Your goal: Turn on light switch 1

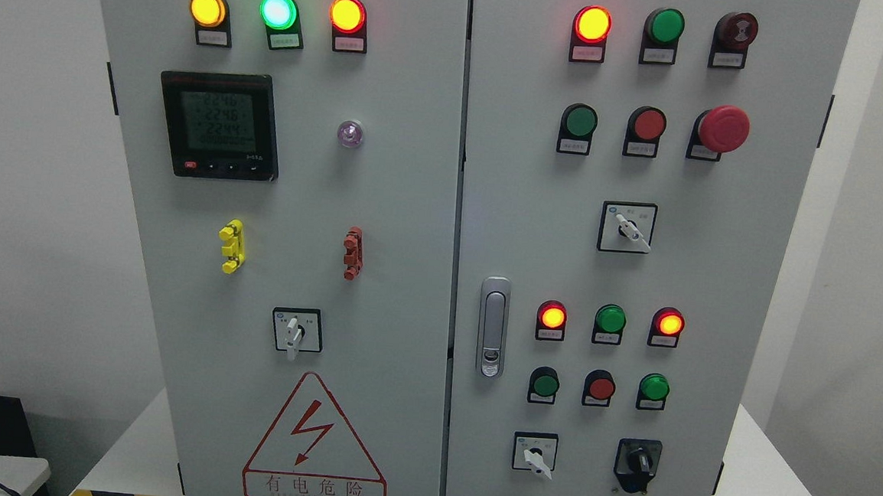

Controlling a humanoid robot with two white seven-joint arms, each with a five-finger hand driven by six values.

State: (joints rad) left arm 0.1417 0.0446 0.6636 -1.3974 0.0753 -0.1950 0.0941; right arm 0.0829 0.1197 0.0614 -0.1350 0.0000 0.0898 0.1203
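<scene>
Plainly, neither hand nor any fingers show in the head view, so their state cannot be told. The grey metal control cabinet (383, 198) fills the frame, its two doors shut. Which control is light switch 1 cannot be told; the labels are too small to read. White-handled rotary selector switches sit at the left door's lower middle (295, 333) and on the right door (627, 229).

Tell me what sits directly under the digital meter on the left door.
Under the digital meter the panel is bare, then a yellow clip lower down. Whatever is behind the closed left door cannot be seen.
</scene>
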